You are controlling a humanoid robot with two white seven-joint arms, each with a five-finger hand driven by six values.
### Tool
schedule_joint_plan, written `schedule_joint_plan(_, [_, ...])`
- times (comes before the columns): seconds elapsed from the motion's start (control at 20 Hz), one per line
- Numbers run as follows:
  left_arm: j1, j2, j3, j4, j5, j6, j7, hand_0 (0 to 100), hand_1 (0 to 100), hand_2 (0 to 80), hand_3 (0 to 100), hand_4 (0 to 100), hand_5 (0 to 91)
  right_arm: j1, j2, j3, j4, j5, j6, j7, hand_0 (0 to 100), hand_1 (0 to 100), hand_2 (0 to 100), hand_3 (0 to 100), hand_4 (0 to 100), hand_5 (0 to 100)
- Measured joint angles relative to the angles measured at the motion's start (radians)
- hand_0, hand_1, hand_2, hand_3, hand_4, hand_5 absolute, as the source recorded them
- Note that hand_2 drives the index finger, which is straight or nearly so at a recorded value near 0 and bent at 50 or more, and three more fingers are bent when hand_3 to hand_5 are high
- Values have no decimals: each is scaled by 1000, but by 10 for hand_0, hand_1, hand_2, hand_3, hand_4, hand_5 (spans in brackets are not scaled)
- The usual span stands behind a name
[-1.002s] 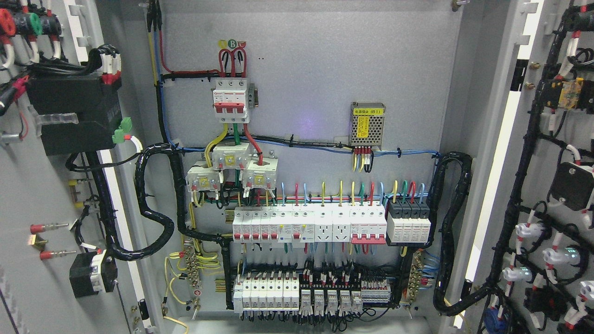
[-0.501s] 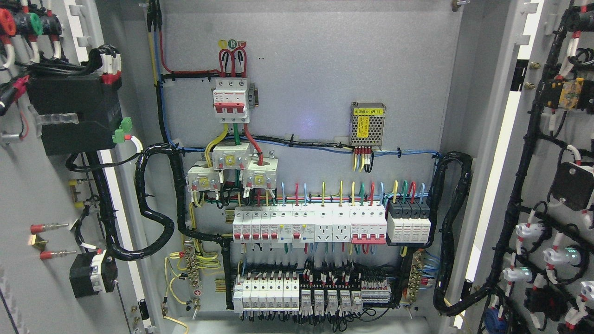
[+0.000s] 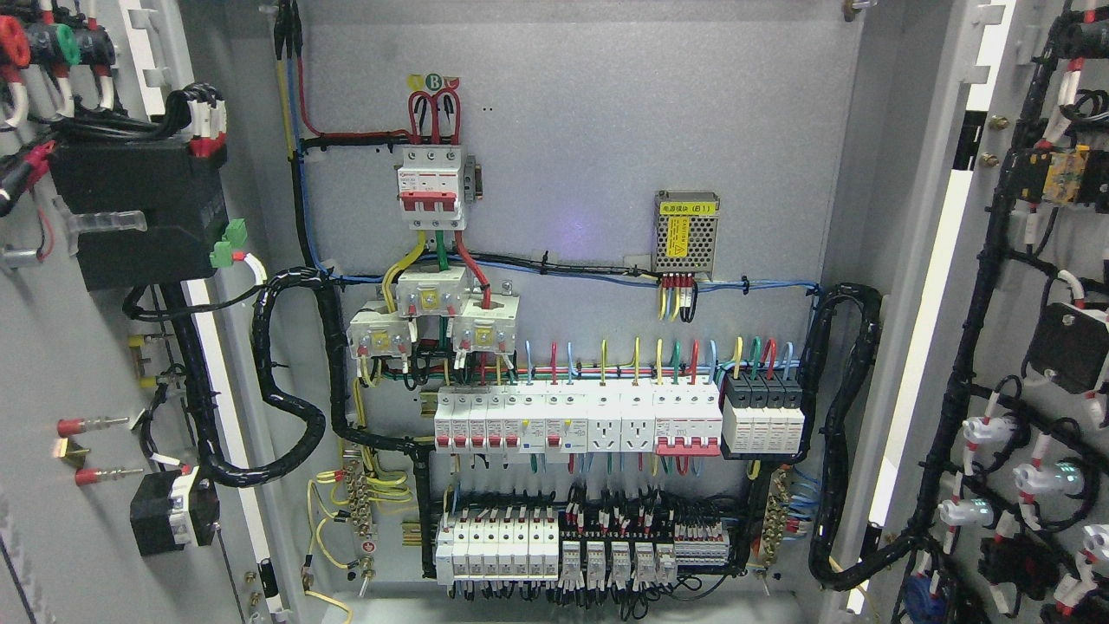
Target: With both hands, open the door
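Now — left door (image 3: 69, 364) swung wide | right door (image 3: 1031, 364) swung wide

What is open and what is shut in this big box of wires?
Left door: swung wide open.
Right door: swung wide open.
Cabinet: open, wiring showing.
Top switch: position unclear.
Small lights on right door: white backs, some with pale green parts.
Robot hands: not in view.

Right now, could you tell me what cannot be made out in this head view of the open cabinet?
- Both robot hands: outside the head view.
- Left door and right door: cut off by the picture's side edges.
- Power supply label: print too small to read.
- Lower terminal row: bottom wiring cut by the lower edge.
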Motion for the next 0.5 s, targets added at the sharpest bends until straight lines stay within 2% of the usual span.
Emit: schedule_joint_plan(0.5, [28, 10, -22, -245, 3, -142, 10, 0, 0, 0, 0, 0, 0, 8, -8, -58, -7, -94, 8, -1, 386, 0, 0, 0, 0, 0])
